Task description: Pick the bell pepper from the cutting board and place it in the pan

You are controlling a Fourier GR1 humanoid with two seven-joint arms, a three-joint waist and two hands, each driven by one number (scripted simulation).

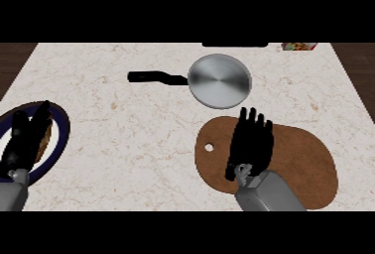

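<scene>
From up here I see my right hand (251, 141) stretched over the brown cutting board (307, 163), fingers straight and pointing away from me toward the pan (219, 80), holding nothing that I can make out. The bell pepper does not show anywhere on the board; if it is under that hand I cannot tell, since the black palm and grey forearm cover the board's middle. The board has a small hole (210, 147) near its left edge, and its far rim lies just beside the pan's near rim. The pan sits bare, silver inside, with its black handle (155, 77) pointing left. My left hand (26, 136) rests at the left edge with fingers straight, lying across a dark blue plate (60, 136) and hiding much of it. At the far edge of the worktop (132, 144) I see a flat black thing (234, 44) and, to its right, a small colourful box (299, 46). The worktop is pale marble with faint veins, and dark wooden floor (15, 59) shows past it on both sides.
</scene>
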